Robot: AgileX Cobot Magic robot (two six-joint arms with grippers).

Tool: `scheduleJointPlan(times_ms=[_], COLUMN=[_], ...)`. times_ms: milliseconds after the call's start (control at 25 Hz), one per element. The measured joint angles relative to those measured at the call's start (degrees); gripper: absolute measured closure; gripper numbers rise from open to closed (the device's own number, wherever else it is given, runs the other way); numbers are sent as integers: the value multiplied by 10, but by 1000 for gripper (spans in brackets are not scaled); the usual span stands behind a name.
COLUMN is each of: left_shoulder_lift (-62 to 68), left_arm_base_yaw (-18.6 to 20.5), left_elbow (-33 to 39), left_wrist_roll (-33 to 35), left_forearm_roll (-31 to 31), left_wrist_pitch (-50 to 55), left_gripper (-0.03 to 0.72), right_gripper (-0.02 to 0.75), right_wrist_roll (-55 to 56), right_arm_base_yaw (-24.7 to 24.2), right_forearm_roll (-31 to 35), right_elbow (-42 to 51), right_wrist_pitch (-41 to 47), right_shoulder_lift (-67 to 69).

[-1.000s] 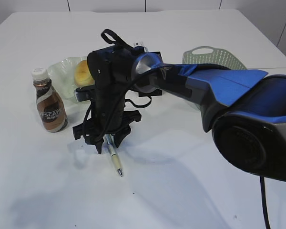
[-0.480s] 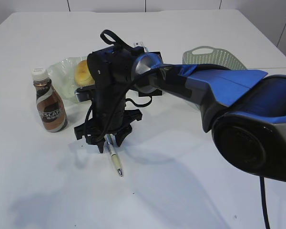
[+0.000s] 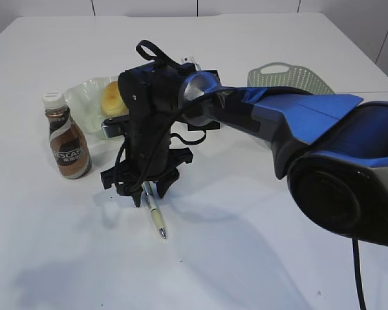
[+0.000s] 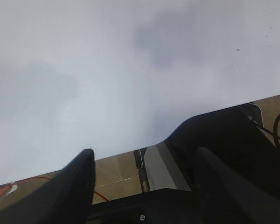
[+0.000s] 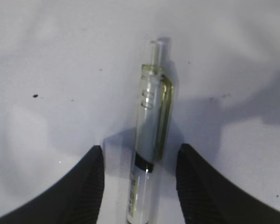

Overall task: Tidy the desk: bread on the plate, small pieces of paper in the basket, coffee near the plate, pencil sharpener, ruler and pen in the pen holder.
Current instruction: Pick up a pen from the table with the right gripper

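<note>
Pen: lies flat on the white surface (image 3: 258, 258) at lower centre of the exterior view, pen (image 3: 155, 215) tip end toward the camera, its clip end under the right gripper (image 3: 144, 188).
Right gripper: points down at the surface with its jaws parted; the pen (image 5: 149, 140) runs between the two fingers (image 5: 86, 182) with white surface visible on each side, so nothing is clamped.
Left gripper: only in the left wrist view, left gripper (image 4: 144, 172) at the bottom of the frame, fingers apart and empty, over the surface edge with floor showing beyond.
Bread: on the green plate (image 3: 84, 97) at upper left of the exterior view, bread (image 3: 112, 98) partly hidden by the arm.
Coffee: bottle (image 3: 66, 137) stands upright just beside the plate, at left.
Basket: pale green basket (image 3: 291, 76) at upper right, behind the blue arm.
View difference: the right wrist view shows the pen's clear barrel, clip and spring and the gaps beside it; the exterior view shows only the pen's free end.
</note>
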Motion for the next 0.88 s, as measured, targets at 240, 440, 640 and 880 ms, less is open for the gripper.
scheduleJointPlan(times_ms=[240, 440, 640, 880], left_shoulder_lift=[0, 0, 0, 0], left_arm_base_yaw=[0, 0, 0, 0], left_elbow=[0, 0, 0, 0], left_wrist_roll=[0, 0, 0, 1], left_forearm_roll=[0, 0, 0, -1], left_wrist_pitch=[0, 0, 0, 0], left_gripper=[222, 222, 222, 222], right_gripper=[358, 374, 374, 376], right_wrist_roll=[0, 0, -2, -3], right_arm_base_yaw=[0, 0, 0, 0], right_forearm_roll=[4, 9, 7, 2], right_elbow=[0, 0, 7, 8], right_wrist_pitch=[0, 0, -1, -2], right_shoulder_lift=[0, 0, 0, 0])
